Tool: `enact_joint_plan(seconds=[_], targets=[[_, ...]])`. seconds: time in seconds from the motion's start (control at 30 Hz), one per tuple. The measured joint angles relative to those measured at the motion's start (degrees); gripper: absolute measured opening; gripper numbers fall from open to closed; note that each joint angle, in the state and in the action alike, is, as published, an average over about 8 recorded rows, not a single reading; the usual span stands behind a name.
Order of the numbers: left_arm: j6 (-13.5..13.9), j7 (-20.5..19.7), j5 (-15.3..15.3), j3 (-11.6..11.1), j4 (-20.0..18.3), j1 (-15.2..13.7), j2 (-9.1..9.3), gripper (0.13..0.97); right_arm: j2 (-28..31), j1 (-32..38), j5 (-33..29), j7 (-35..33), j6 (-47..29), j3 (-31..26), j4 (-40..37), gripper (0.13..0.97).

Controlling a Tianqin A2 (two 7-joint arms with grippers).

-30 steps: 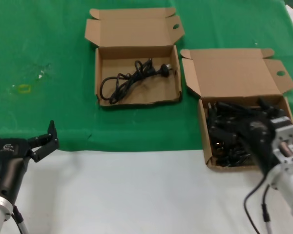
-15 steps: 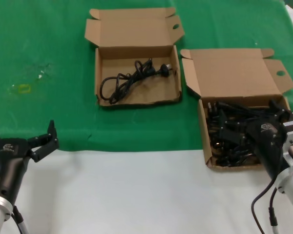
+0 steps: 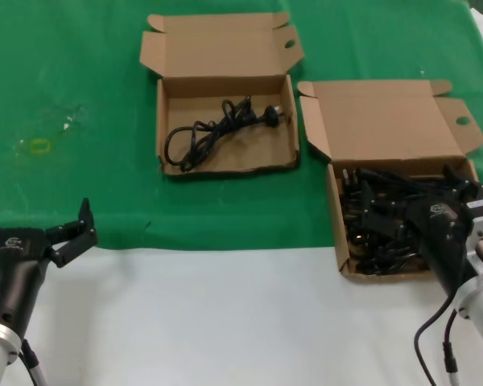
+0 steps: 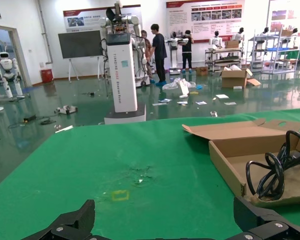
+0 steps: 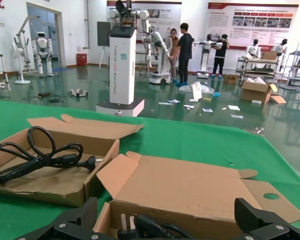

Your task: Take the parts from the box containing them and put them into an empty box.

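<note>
Change: right gripper (image 3: 435, 211) shifted from mid-tray toward right edge of full box (image 3: 336, 197) versus a second ago; no shift over last half second.
Right gripper: over cord pile (image 3: 378, 217), fingers spread wide, nothing gripped.
Left gripper (image 3: 36, 233): parked at near left at near edge of green cloth, fingers spread, nothing held.
Far box (image 3: 225, 60): on green cloth (image 3: 80, 80), lid open, one cord (image 3: 217, 129) inside.
Full box: just right of far box, lid open.
</note>
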Motion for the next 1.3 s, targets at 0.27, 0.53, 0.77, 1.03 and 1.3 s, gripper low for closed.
enact_joint_plan(seconds=[0.27,0.53,0.77,1.03,1.3], targets=[[0.0,0.0,0.0,0.0,0.0,0.0,0.0,0.966,0.0,0.0,0.0,0.0,0.0,0.0,0.0,0.966],[0.0,0.0,0.0,0.0,0.0,0.0,0.0,0.966,0.0,0.0,0.0,0.0,0.0,0.0,0.0,0.966],[0.0,0.0,0.0,0.0,0.0,0.0,0.0,0.966,0.0,0.0,0.0,0.0,0.0,0.0,0.0,0.966],[0.0,0.0,0.0,0.0,0.0,0.0,0.0,0.966,0.0,0.0,0.0,0.0,0.0,0.0,0.0,0.966],[0.0,0.0,0.0,0.0,0.0,0.0,0.0,0.966,0.0,0.0,0.0,0.0,0.0,0.0,0.0,0.966]])
